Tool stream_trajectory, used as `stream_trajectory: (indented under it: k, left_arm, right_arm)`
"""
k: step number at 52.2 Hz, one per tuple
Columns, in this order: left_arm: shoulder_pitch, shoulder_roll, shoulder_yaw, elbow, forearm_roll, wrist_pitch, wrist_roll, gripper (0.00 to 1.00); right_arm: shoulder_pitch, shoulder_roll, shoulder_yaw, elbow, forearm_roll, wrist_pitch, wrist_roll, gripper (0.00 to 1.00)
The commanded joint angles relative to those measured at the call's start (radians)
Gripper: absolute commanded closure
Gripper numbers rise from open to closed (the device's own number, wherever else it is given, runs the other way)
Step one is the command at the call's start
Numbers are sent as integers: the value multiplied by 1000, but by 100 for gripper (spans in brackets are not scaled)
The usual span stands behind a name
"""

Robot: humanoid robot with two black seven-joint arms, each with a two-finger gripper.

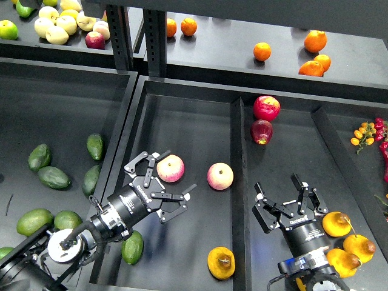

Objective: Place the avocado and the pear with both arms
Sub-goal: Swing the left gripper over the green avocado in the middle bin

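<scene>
2 blushed apples (170, 168), 1 pear (221, 262) and 1 avocado (132, 247) are lying in the middle bin (182, 115).
Both the left gripper (160, 182) and the right gripper (288, 200) are being kept spread wide, empty.

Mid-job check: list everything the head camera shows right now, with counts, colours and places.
pear: five, golden-yellow; one centre bin front, four right bin front
avocado: one dark green in centre bin; more dark and lighter green fruit in left bin
blushed apples: two, pink-yellow, centre bin
red apples: two, right bin rear
oranges: about seven, rear shelf
pale apples: cluster, rear left shelf
left gripper: open, centre bin
right gripper: open, right bin
</scene>
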Motion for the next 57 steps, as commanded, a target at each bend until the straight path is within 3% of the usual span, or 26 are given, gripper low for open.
stream_trajectory:
  k: [1, 12, 30, 43, 53, 57]
  left_arm:
    - [-84, 46, 83, -2, 81, 0, 46, 1]
    - [-334, 297, 385, -10, 101, 0, 52, 1]
    - [-756, 544, 772, 25, 129, 0, 65, 1]
    - [-1012, 540, 1039, 27, 178, 0, 65, 1]
    - [-1127, 446, 1213, 27, 213, 0, 65, 1]
    - [-1210, 388, 1362, 27, 233, 0, 65, 1]
  right_arm:
    - [6, 0, 9, 2, 0, 0, 0, 1]
    - [38, 0, 73, 0, 0, -11, 2, 1]
    - [86, 0, 136, -1, 0, -22, 0, 1]
    - [115, 0, 135, -1, -2, -34, 0, 1]
    - [169, 0, 135, -4, -3, -97, 0, 1]
    - [193, 0, 133, -6, -5, -127, 0, 1]
